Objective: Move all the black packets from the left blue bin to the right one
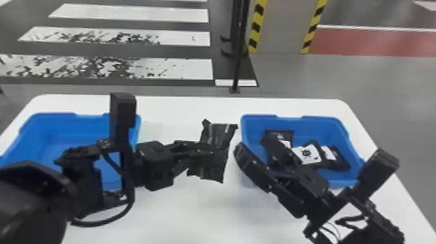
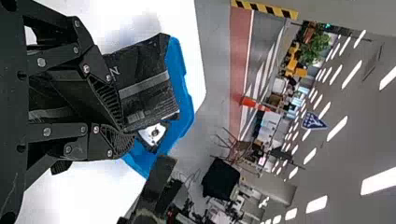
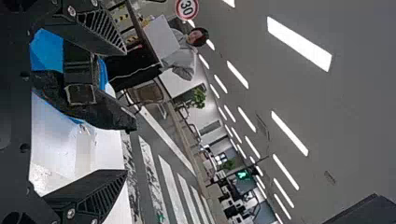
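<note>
My left gripper is shut on a crumpled black packet, held above the table between the two bins. In the left wrist view, the left gripper pinches that packet by its edge. The right gripper stands open at the right bin's near left side; its fingers spread wide in the right wrist view, the gripper facing the held packet. Several black packets with white labels lie in the right blue bin. The left arm partly hides the left blue bin.
Both bins stand on a white table with rounded far corners. Beyond its far edge a dark post rises from the floor. The right arm crosses over the near edge of the right bin.
</note>
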Robot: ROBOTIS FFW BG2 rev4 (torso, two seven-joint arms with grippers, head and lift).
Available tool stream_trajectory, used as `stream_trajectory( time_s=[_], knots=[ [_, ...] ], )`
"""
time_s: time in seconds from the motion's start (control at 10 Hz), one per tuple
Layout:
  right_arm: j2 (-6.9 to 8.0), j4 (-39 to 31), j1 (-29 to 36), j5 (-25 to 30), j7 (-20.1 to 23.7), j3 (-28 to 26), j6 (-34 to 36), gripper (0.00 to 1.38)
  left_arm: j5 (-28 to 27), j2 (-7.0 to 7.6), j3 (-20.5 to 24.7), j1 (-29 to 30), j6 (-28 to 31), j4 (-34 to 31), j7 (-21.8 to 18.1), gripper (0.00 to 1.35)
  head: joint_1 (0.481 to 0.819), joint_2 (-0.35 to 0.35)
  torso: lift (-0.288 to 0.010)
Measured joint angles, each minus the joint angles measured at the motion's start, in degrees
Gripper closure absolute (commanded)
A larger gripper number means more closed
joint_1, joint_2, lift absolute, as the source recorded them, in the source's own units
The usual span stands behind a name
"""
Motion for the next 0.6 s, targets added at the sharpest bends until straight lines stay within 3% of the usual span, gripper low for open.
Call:
stream_trajectory(
  time_s=[0.5, 0.6],
  knots=[
    [-2.42, 0.4, -5.4, 1.9, 0.5, 0.0, 7.4, 0.13, 2.1, 0.65, -4.3, -1.0, 0.4, -0.1, -0.1, 1.2, 0.695, -0.118, -0.185],
    [-2.49, 1.1, -6.0, 2.2, 0.2, 0.0, 7.7, 0.2, 2.5, 0.65, -4.7, -1.2, 0.2, -0.1, -0.1, 1.2, 0.695, -0.124, -0.185]
  ],
)
